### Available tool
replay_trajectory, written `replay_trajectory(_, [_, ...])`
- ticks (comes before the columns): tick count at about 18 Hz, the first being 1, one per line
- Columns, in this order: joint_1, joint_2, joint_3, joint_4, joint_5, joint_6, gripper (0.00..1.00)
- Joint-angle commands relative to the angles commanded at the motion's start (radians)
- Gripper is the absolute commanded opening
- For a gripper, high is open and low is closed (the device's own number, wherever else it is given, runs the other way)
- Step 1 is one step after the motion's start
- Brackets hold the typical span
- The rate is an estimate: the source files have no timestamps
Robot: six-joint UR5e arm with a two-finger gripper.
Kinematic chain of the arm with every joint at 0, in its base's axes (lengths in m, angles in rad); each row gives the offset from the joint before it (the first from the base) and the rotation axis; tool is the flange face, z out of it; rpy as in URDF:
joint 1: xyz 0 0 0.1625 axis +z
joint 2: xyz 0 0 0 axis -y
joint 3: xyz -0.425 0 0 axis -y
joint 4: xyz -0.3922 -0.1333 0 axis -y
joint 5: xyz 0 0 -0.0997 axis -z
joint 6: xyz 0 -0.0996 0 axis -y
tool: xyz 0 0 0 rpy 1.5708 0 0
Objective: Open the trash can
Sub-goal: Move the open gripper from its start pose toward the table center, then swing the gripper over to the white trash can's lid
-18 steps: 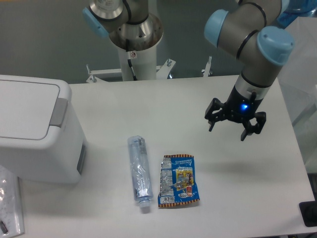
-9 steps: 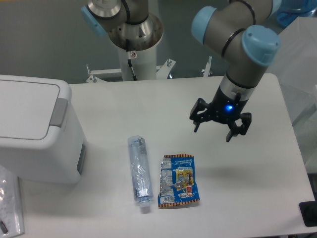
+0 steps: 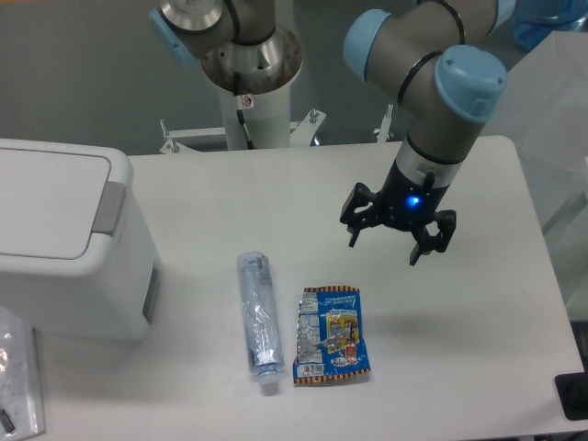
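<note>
trash can (image 3: 69, 243) sits lid-down at the counter's left; the pincer (image 3: 394, 229) hangs released and empty, well right, not yet reaching.

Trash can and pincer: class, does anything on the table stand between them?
Nothing visible does. The open pincer hangs above bare table right of the trash can. The bottle and snack packet lie nearer the camera, off that line.

White table (image 3: 276, 193) before a plain grey-green wall (image 3: 83, 64), evenly lit.
</note>
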Motion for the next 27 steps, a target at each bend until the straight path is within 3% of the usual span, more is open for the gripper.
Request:
replay_trajectory(8, [0.002, -0.002, 0.014, -0.002, 0.003, 0.008, 1.0])
replay_trajectory(10, [0.0, -0.002, 0.044, -0.008, -0.001, 0.002, 1.0])
replay_trajectory(12, [0.002, -0.006, 0.078, -0.05, -0.006, 0.0, 1.0])
replay_trajectory(16, [0.003, -0.002, 0.081, -0.115, -0.009, -0.006, 1.0])
replay_trajectory(22, [-0.061, -0.002, 0.113, -0.118, -0.063, -0.204, 1.0])
replay_trajectory(27, [-0.112, 0.046, 0.109, -0.127, -0.14, -0.291, 1.0])
